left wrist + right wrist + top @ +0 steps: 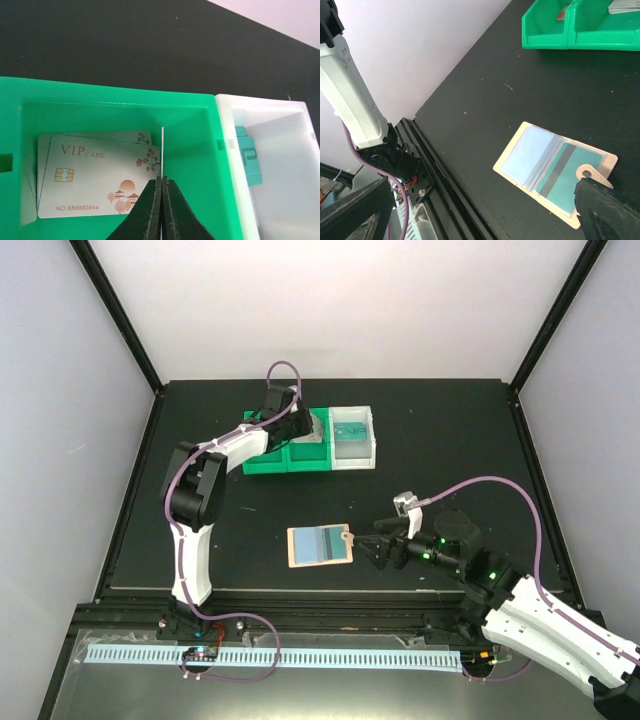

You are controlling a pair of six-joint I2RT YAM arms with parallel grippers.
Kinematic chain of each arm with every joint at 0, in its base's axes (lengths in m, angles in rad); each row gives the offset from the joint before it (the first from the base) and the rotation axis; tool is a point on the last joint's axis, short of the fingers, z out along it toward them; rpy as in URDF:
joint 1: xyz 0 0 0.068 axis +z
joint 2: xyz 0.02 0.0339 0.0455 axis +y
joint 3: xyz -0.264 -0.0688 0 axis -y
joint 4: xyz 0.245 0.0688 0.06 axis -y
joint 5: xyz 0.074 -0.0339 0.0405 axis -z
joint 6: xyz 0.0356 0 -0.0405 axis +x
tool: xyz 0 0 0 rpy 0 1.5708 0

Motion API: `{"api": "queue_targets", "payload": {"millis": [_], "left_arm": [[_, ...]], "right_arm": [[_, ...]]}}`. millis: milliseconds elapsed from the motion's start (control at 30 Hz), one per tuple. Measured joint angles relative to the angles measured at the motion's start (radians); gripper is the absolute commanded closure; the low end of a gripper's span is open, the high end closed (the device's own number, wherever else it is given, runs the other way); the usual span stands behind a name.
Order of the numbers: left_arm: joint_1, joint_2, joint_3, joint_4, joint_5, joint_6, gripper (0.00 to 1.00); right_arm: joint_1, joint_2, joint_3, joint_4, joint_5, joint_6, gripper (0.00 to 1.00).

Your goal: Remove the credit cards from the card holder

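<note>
So the card holder [532, 157] is lying open and flat on the black table [570, 95], near my side. There's a teal card [567, 175] with a dark stripe sitting in its right-hand pocket, so the job's not done.

My right pincer [372, 549] hangs just beside the snap tab [590, 172], jaws spread wide, nothing in them. My worry here is that nothing pins the holder down. If I nudge it, I reckon it just skates across the table, or I pinch pocket and card together and lift the whole thing. The card sits flat in its sleeve too, so there's not much edge to catch.

Over at the back, my left pincer [162, 181] is clamped tight on an edge-on card [163, 145]. From my wrist view it's just a thin white line, standing upright at the green bin [115, 92]. I can't tell how deep in it is. Two pale cards [95, 175] lie stacked in that compartment. If I let go like this, it could land on its edge and lean on the wall. It could also tip toward the white bin [280, 107] next door, where a second teal card [249, 159] lies.

Readable stuff: the top pale card says "VIP CARD" and "NO.888880844". It also has a gold chip [64, 175], a pagoda [122, 192] and blossoms [148, 161]. The teal one in the white bin has a mark I can't make out.
</note>
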Motion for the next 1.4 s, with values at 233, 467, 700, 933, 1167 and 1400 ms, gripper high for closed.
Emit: {"api": "queue_targets", "payload": {"millis": [233,467,700,933,1167,1400], "left_arm": [[0.0,0.014,0.005,-0.015,-0.012,0.004,0.94],[0.002,0.014,0.032,-0.035,-0.043,0.027,0.83],[0.006,0.014,0.055,-0.048,-0.052,0.043,0.76],[0.006,-0.004,0.055,-0.058,-0.012,0.049,0.91],[0.006,-0.016,0.055,-0.05,0.073,0.068,0.98],[0.006,0.015,0.084,-0.073,0.067,0.098,0.98]], "right_arm": [[0.0,0.0,0.0,-0.013,0.016,0.003,0.0],[0.0,-0.002,0.0,-0.02,0.026,0.009,0.0],[0.0,-0.014,0.0,-0.029,0.033,0.021,0.0],[0.0,-0.029,0.0,-0.029,0.033,0.042,0.0],[0.0,-0.045,0.0,-0.028,0.034,0.068,0.0],[0.0,-0.058,0.0,-0.029,0.045,0.076,0.0]]}}
